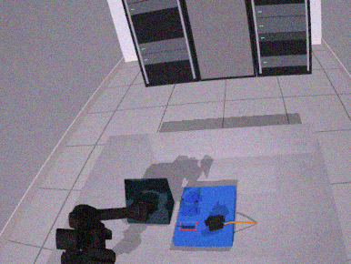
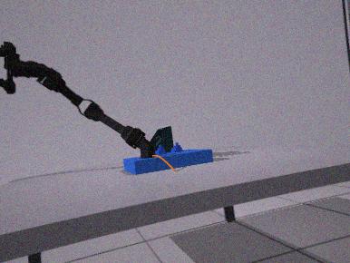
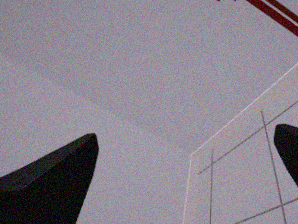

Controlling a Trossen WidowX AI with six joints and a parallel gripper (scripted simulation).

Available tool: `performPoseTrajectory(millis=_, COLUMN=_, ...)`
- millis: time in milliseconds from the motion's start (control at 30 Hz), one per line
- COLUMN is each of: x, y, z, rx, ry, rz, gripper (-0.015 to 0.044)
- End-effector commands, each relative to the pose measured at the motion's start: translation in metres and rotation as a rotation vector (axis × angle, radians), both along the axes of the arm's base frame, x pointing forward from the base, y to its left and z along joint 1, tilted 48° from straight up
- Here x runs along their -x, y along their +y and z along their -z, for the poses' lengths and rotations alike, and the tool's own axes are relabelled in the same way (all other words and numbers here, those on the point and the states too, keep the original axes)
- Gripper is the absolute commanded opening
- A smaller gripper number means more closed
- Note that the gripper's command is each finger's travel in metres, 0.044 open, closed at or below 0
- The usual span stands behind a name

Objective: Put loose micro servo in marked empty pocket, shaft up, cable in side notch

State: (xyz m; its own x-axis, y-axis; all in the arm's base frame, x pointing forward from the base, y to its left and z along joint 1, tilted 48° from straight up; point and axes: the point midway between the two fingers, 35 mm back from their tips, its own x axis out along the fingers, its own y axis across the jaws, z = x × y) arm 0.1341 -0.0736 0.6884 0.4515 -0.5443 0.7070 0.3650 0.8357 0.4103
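The loose micro servo [image 1: 215, 222], black with an orange cable [image 1: 241, 222] [image 2: 165, 161], rests on the right part of the blue deck [image 1: 227, 196] [image 2: 199, 157]. Its cable runs over the deck's edge down to the table. Which way its shaft points is too small to tell. The marked pocket [image 1: 188, 227], outlined in red, is to its left and looks empty. My gripper [image 2: 3, 67] [image 3: 184, 137] is open and empty, raised high and far from the deck and servo. In the top view its fingers cannot be made out. The wrist view shows no servo or deck.
Two blue raised parts [image 1: 192, 197] [image 1: 190, 210] stand on the deck beyond the pocket. A dark green box [image 1: 132, 187] [image 2: 167, 136] stands beside the deck, with part of the arm across it. A red frame [image 3: 275, 15] shows at the top right of the wrist view.
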Motion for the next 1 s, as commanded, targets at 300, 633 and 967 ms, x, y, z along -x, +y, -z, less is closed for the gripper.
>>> performPoseTrajectory(millis=300, x=-0.049, y=0.014, z=0.019, rx=0.027, ry=0.127, rz=-0.052, gripper=0.044)
performPoseTrajectory(millis=633, x=-0.075, y=0.023, z=0.031, rx=0.038, ry=0.192, rz=-0.083, gripper=0.044)
performPoseTrajectory(millis=967, x=-0.141, y=0.043, z=0.074, rx=0.052, ry=0.427, rz=-0.13, gripper=0.044)
